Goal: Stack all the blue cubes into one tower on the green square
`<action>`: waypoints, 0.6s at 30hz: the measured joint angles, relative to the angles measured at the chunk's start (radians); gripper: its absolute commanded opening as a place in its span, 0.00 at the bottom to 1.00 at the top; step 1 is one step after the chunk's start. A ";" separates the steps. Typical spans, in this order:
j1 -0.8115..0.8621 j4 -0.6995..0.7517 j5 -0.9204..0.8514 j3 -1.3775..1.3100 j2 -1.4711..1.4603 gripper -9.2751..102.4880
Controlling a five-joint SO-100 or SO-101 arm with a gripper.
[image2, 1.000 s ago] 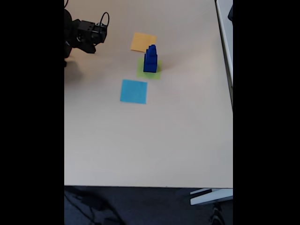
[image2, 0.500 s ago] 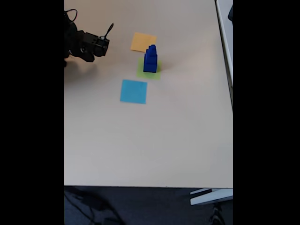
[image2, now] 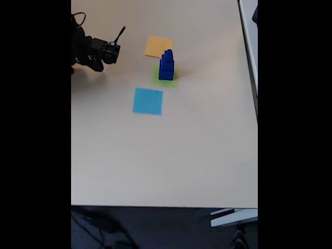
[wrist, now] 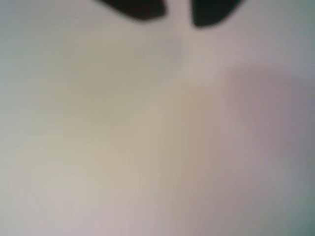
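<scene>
In the fixed view, the blue cubes [image2: 166, 65] stand as one stepped tower on the green square [image2: 165, 78], largest at the bottom and smallest on top. My gripper [image2: 111, 50] is drawn back to the table's upper left, well apart from the tower. In the blurred wrist view, the gripper [wrist: 178, 12] enters from the top edge. Its two dark fingertips [wrist: 142, 7] have a narrow gap between them, with nothing held and bare table below.
An orange-yellow square [image2: 158, 46] lies just behind the green one, and a light blue square [image2: 148, 100] lies in front of it. The table's front edge [image2: 166, 206] runs along the bottom, with dark floor below. A white edge [image2: 249, 46] borders the right side.
The arm has come down slightly closer to the table compared with one second ago. The tower has not moved.
</scene>
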 measured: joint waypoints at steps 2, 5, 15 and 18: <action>-0.028 0.002 0.028 0.002 -0.005 0.08; -0.060 0.002 0.037 0.003 -0.012 0.08; -0.075 0.003 0.021 0.003 -0.002 0.10; -0.075 0.003 -0.040 0.003 0.000 0.10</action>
